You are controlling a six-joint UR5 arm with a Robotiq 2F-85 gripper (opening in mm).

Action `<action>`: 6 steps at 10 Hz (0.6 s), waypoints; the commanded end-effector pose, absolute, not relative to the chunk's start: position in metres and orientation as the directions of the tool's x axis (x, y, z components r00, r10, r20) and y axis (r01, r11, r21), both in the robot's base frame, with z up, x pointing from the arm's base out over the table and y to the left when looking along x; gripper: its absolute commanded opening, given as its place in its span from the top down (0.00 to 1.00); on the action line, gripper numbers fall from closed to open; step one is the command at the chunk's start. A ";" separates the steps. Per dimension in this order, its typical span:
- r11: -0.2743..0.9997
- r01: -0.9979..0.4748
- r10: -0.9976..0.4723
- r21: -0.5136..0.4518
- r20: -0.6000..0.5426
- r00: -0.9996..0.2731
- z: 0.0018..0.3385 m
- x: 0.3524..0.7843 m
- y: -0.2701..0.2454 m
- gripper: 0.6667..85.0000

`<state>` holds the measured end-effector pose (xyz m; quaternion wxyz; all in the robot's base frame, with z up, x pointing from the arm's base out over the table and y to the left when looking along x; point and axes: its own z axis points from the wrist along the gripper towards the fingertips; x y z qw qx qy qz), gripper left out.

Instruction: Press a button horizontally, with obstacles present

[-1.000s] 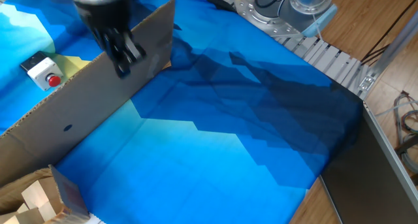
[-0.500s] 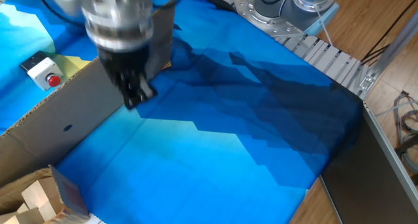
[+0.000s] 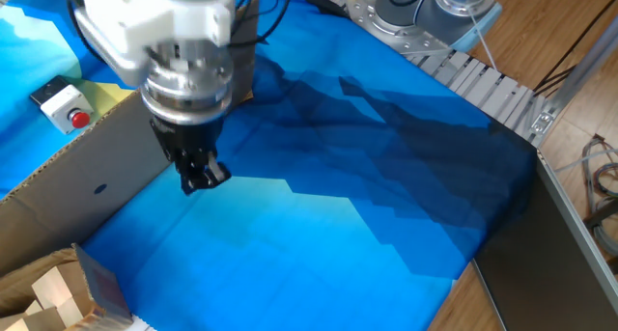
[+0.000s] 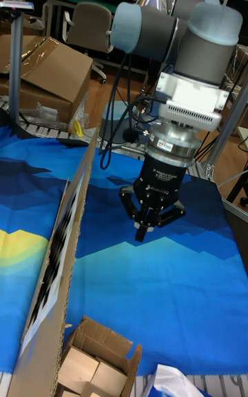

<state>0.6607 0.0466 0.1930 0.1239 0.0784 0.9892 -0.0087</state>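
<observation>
The button is small, round and red, set in a white box at the far left, behind the obstacle. That obstacle is a long brown cardboard panel standing on edge, with a small dark hole. In the tall fixed view the panel shows edge-on and the button is out of frame. My gripper hangs on the near side of the panel, over the blue cloth, pointing down. Its fingertips meet in a point with nothing between them.
An open cardboard box of pale wooden blocks sits at the front left corner. The arm's base and a ribbed metal rail stand at the back right. The cloth ends at the table's right edge.
The gripper has moved from in front of the panel's upper part down and forward onto the near side, ending over the blue cloth. The panel and button have not moved.
</observation>
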 end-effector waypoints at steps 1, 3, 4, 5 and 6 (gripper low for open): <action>0.988 0.151 0.140 -0.022 -0.257 -0.956 0.185 0.663 0.041 1.00; 0.992 0.097 0.083 -0.077 -0.178 -0.981 0.181 0.642 0.032 1.00; 0.994 0.074 0.064 -0.076 -0.125 -0.990 0.179 0.628 0.034 1.00; 0.996 0.047 0.040 -0.081 -0.086 -0.995 0.178 0.619 0.034 1.00; 0.996 0.003 -0.001 -0.088 -0.053 -0.999 0.178 0.611 0.033 1.00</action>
